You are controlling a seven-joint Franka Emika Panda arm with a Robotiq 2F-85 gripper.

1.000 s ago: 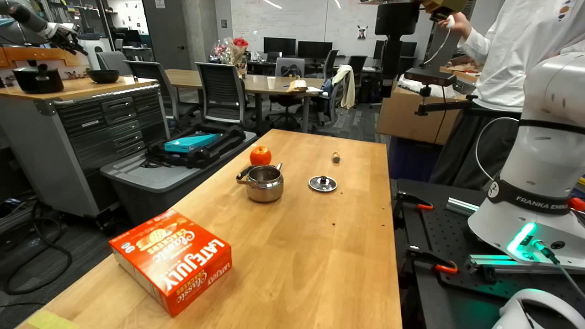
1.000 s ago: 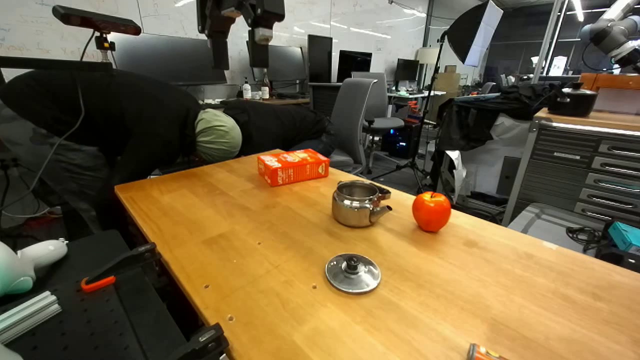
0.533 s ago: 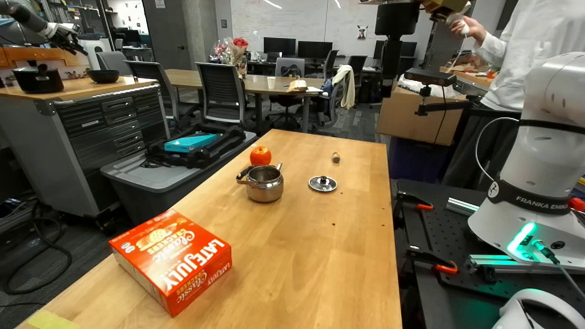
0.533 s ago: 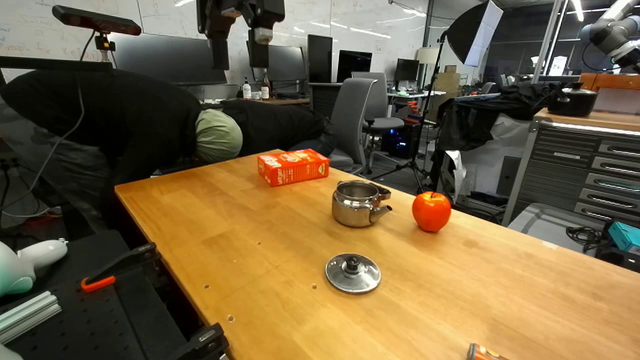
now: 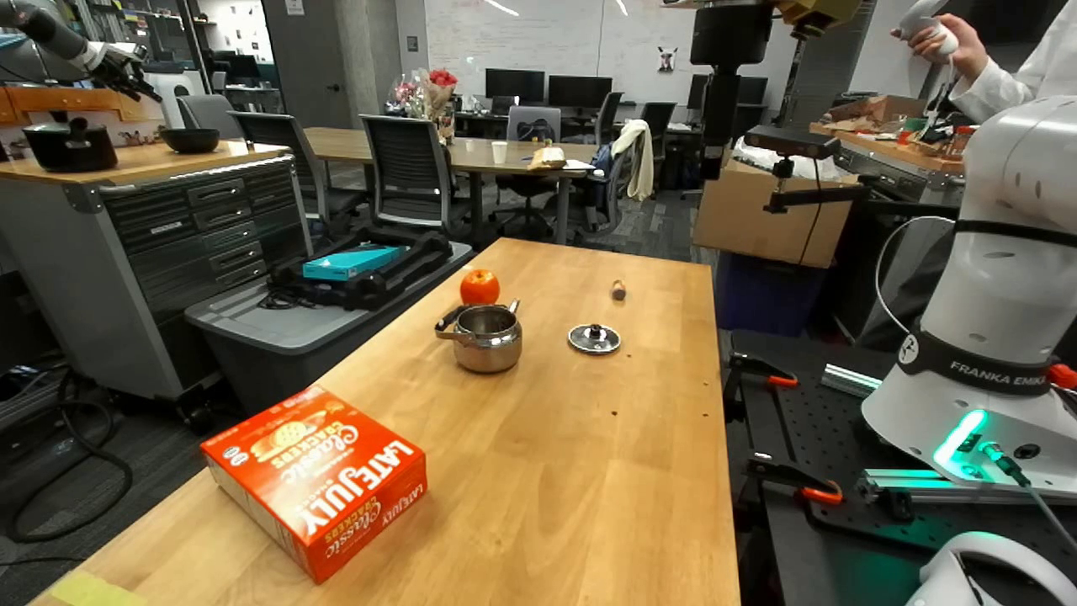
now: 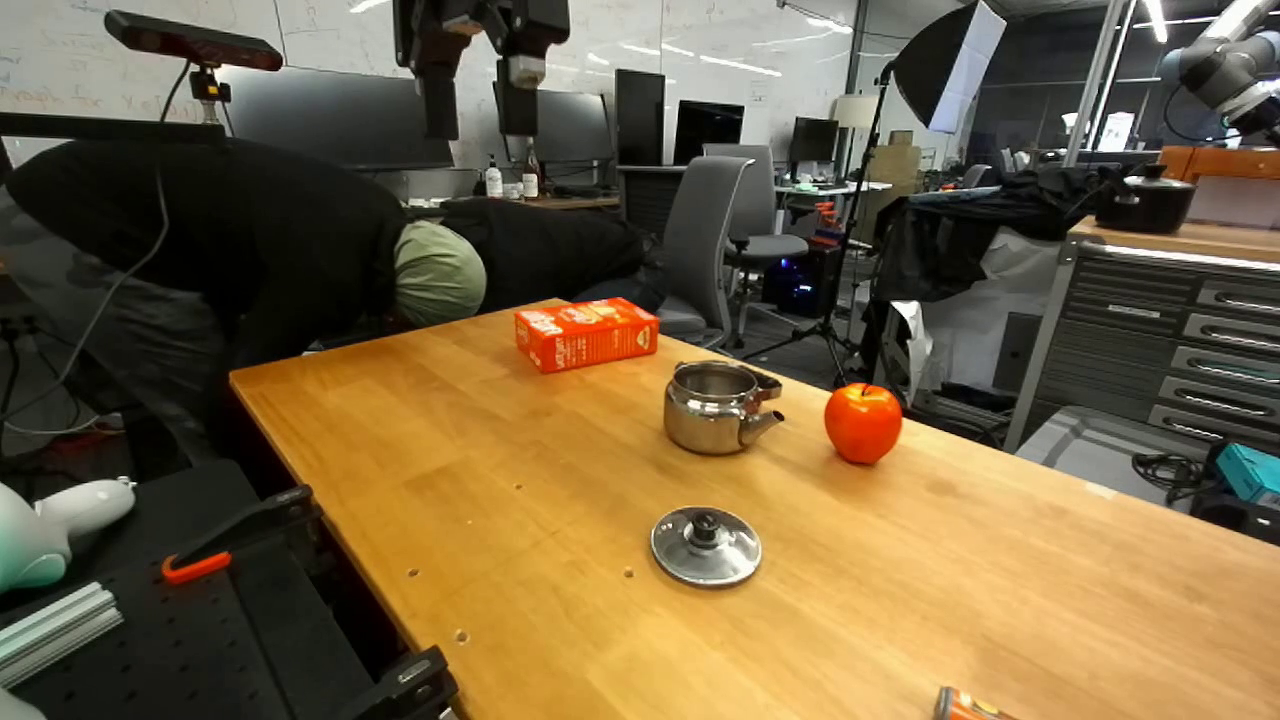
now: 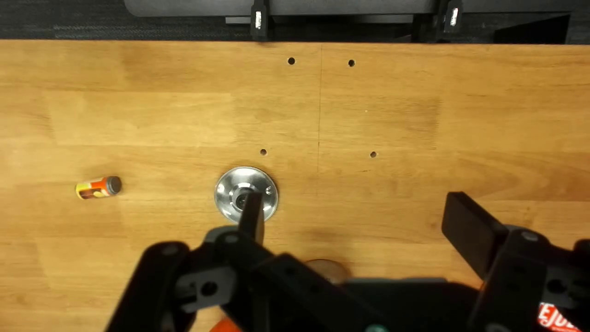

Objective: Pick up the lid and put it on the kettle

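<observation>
"What can you read?"

"LATE JULY Classic crackers on the orange box (image 5: 315, 471), well below the gripper (image 6: 479, 125). FRANKA EMIKA on the arm's base (image 5: 1018, 421)."

"Room?"

"In the wrist view, a broad stretch of table (image 7: 396, 101) separates the fingertips (image 7: 472, 233) from its straight edge."

"Pose?"

"Pointing down, fingers spread wide. The lid (image 7: 228, 186) lies beneath, partly hidden by one finger; the kettle (image 6: 700, 420) stands near it."

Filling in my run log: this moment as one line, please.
hand: open, above table; lid: on table, apart from kettle; kettle: upright, uncovered; pickup: not yet
</observation>
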